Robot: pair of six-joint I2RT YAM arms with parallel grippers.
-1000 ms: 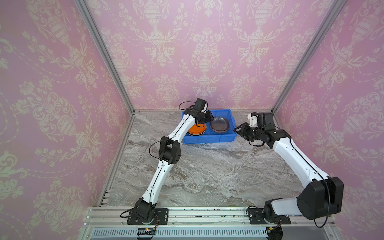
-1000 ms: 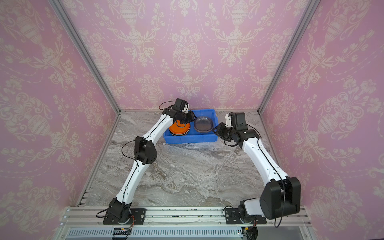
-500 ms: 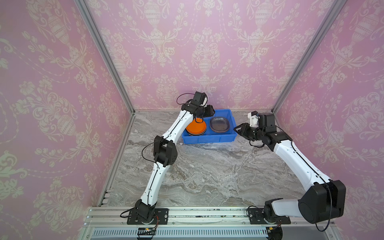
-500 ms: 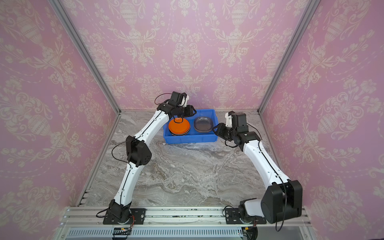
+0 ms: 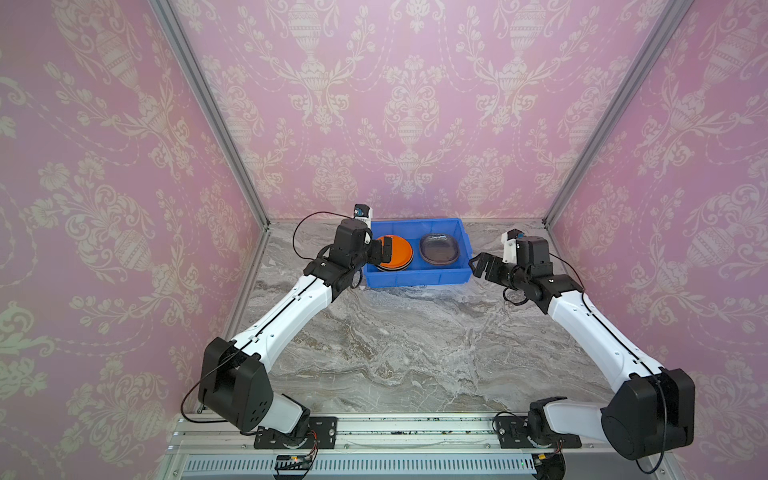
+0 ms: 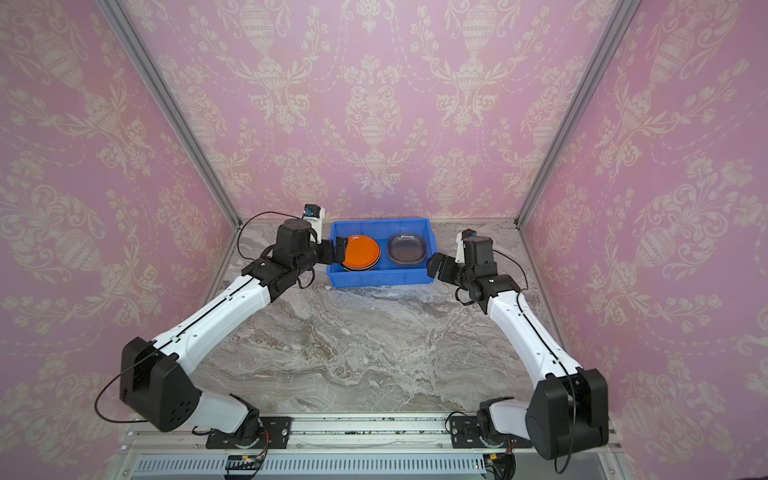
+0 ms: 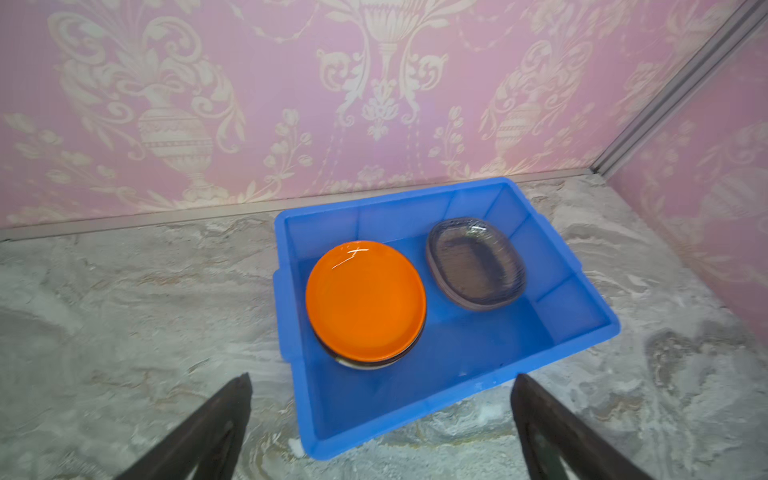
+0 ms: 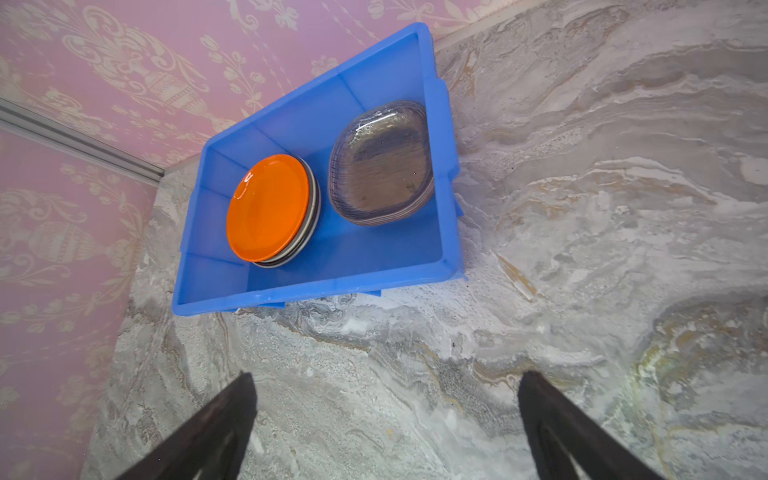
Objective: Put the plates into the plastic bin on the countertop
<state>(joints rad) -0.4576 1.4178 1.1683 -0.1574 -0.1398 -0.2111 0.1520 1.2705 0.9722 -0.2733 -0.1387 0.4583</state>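
Note:
The blue plastic bin (image 5: 415, 282) (image 6: 380, 277) stands at the back of the marble countertop (image 5: 415, 345). Inside it, a stack of plates topped by an orange one (image 5: 398, 251) (image 7: 365, 299) (image 8: 268, 205) lies on the left. A stack of smoky glass plates (image 5: 439, 248) (image 7: 476, 264) (image 8: 380, 166) lies on the right. My left gripper (image 5: 381, 253) (image 7: 381, 376) hovers at the bin's left end, open and empty. My right gripper (image 5: 478, 266) (image 8: 387, 375) hangs just off the bin's right end, above bare marble, open and empty.
Pink patterned walls with metal corner posts (image 5: 208, 112) close in the back and both sides, and the bin sits near the back wall. Bare marble stretches from the bin to the front rail (image 5: 374, 424), where both arm bases are mounted.
My left gripper has drawn back from over the orange plate to the bin's left end. Both grippers have opened wide. The right arm has hardly moved.

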